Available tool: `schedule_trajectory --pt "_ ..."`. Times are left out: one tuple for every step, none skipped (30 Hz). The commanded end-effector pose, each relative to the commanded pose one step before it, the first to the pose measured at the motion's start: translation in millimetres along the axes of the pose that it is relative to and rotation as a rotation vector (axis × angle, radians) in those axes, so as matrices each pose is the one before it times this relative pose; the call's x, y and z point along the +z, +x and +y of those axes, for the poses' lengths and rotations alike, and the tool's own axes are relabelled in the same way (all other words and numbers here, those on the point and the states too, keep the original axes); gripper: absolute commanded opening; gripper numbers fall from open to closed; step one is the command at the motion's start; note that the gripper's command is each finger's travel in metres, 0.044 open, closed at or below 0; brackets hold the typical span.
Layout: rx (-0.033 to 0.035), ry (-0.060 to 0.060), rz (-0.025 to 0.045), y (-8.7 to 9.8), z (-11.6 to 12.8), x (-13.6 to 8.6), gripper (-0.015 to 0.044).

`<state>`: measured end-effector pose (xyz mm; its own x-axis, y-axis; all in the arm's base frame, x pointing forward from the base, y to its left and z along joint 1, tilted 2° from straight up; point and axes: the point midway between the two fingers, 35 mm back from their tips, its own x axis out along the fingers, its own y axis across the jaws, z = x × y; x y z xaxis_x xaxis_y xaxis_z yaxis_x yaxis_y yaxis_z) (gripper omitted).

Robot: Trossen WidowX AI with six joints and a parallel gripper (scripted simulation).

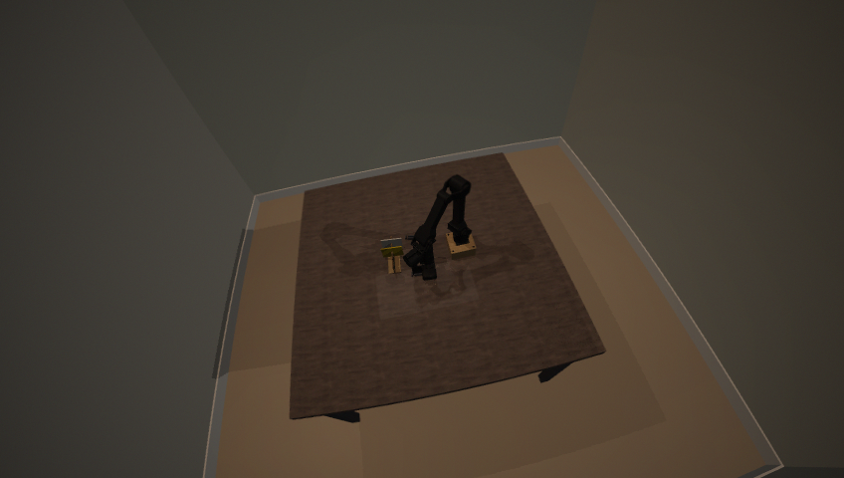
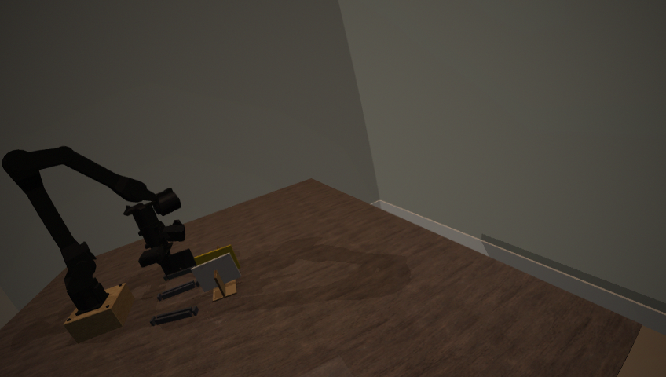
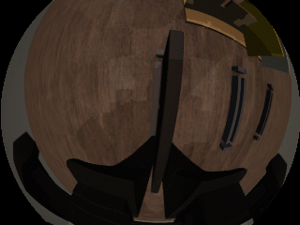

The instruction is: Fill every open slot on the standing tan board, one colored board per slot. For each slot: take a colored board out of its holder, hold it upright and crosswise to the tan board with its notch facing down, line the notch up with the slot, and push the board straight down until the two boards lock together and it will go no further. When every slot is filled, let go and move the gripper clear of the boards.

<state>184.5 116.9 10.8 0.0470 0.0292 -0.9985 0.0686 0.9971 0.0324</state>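
The arm rises from its wooden block, bends at a high elbow and reaches forward and down. From the raised forearm, the wrist drops steeply, leaning a little in the exterior view, so that the gripper points down at the table.

Its fingers are drawn narrow and pinch the black board between them, one on each face. The board stands upright in the far holder, beside the other boards; in the wrist view its top edge runs lengthwise between the fingertips. Whether its underside is fully seated is hidden.

The middle holder and the near holder lie roughly parallel to the far one, and neither carries a board.

The tan board stands just past the holders. The yellow board and the gray board stand crosswise on it, apart from each other. The black board is away from it, so the filling is unfinished. The slot's exact outline is too small to tell.
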Motion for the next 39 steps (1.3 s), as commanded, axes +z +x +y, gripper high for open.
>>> schedule_trajectory --pt "-0.00044 -0.0023 -0.00019 -3.95 -0.03 0.03 0.0000" --pt "0.00001 0.0000 -0.00001 -1.79 0.01 0.00 0.0000" --pt "0.00001 0.0000 -0.00001 -1.79 0.00 -0.01 0.0000" --pt "0.00001 0.0000 -0.00001 -1.80 0.02 0.02 0.0000" --pt "0.00001 0.0000 -0.00001 -1.81 0.02 0.03 0.0000" --pt "0.00001 0.0000 -0.00001 -1.81 0.01 0.01 0.0000" --pt "0.00001 0.0000 -0.00001 -1.82 0.00 0.00 0.0000" --pt "0.00001 0.0000 -0.00001 -1.79 0.03 0.04 0.0000" --pt "0.00001 0.0000 -0.00001 -1.79 0.02 0.02 0.0000" --pt "0.00001 0.0000 -0.00001 -1.80 0.01 0.01 0.0000" --pt "0.00001 0.0000 -0.00001 -1.80 0.00 0.00 0.0000" --pt "0.00001 0.0000 -0.00001 -1.81 0.00 -0.01 0.0000" --pt "0.00001 0.0000 -0.00001 -1.82 0.02 0.02 0.0000" --pt "0.00001 0.0000 -0.00001 -1.82 0.02 0.02 0.0000" --pt "0.00001 0.0000 -0.00001 -1.83 0.01 0.01 0.0000" --pt "0.00001 0.0000 -0.00001 -1.83 0.00 -0.01 0.0000" --pt "0.00001 0.0000 -0.00001 -1.84 0.00 -0.01 0.0000" --pt "0.00001 0.0000 -0.00001 -2.01 0.03 0.03 0.0000" --pt "0.00001 0.0000 -0.00001 -2.04 0.01 0.01 0.0000" --pt "0.00001 0.0000 -0.00001 -2.05 0.00 0.00 0.0000" --pt "0.00001 0.0000 -0.00001 -2.05 0.00 -0.01 0.0000" --pt "0.00001 0.0000 -0.00001 -2.06 0.02 0.03 0.0000" --pt "0.00001 0.0000 -0.00001 -2.07 0.01 0.01 0.0000" --pt "0.00001 0.0000 -0.00001 -2.07 0.00 -0.01 0.0000" --pt "0.00001 0.0000 -0.00001 -2.08 0.00 0.00 0.0000" --pt "0.00001 0.0000 -0.00001 -2.09 0.02 0.02 0.0000" --pt "0.00001 0.0000 -0.00001 -2.09 0.01 0.01 0.0000" --pt "0.00001 0.0000 -0.00001 -2.19 0.02 0.02 0.0000" --pt "0.00001 0.0000 -0.00001 -2.22 0.01 0.01 0.0000" --pt "0.00001 0.0000 -0.00001 -2.23 -0.01 -0.01 0.0000" --pt "0.00001 0.0000 -0.00001 -2.23 0.02 0.02 0.0000" --pt "0.00001 0.0000 -0.00001 -2.24 0.01 0.01 0.0000" --pt "0.00000 0.0000 -0.00001 -2.24 -0.01 -0.01 0.0000" --pt "0.00001 0.0000 -0.00001 -2.25 0.01 0.01 0.0000" --pt "0.00001 0.0000 -0.00001 -2.25 0.01 0.01 0.0000" --pt "0.00000 0.0000 0.00000 -2.26 -0.01 -0.01 0.0000" --pt "0.00001 0.0000 -0.00001 -2.26 0.01 0.01 0.0000" --pt "0.00000 0.0000 -0.00001 -2.26 0.00 -0.01 0.0000" --pt "0.00000 0.0000 0.00000 -2.29 -0.02 -0.03 0.0000"
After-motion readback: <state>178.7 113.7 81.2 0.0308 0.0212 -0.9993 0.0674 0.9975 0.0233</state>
